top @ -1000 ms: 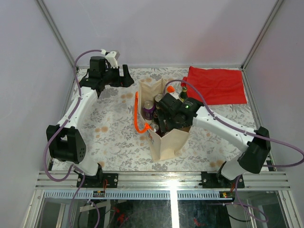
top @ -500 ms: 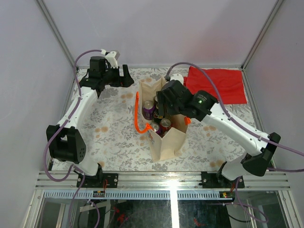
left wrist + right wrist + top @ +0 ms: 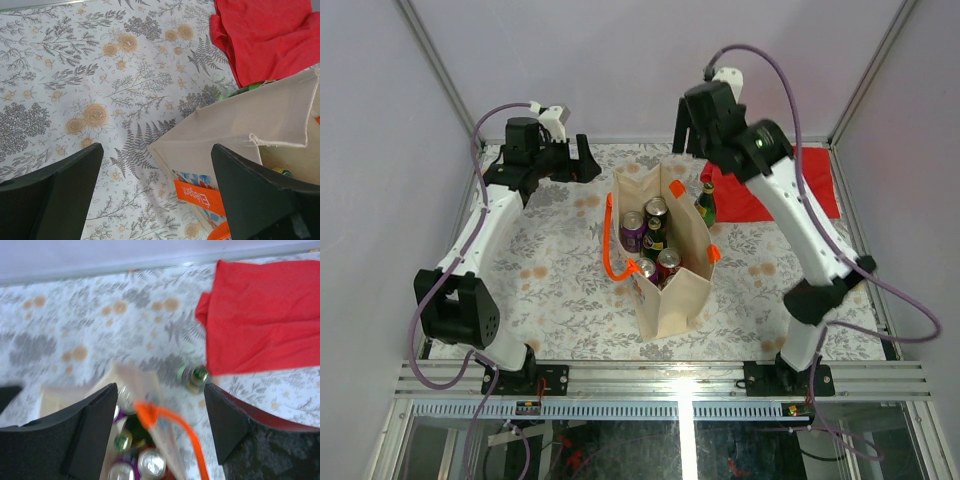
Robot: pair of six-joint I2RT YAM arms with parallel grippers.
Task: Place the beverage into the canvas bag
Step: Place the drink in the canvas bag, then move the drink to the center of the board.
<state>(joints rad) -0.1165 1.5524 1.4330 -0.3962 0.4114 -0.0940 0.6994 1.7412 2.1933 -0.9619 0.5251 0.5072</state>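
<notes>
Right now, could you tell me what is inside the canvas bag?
Several cans and a dark bottle show inside the canvas bag; its walls hide their lower parts.

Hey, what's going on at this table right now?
A robot is packing drinks into a canvas bag, which stands open with several cans inside. A green bottle stands outside it, beside the red cloth. The right gripper hangs open and empty high above the bag. The left gripper, also open, hovers by the bag's far-left corner, holding nothing.
</notes>
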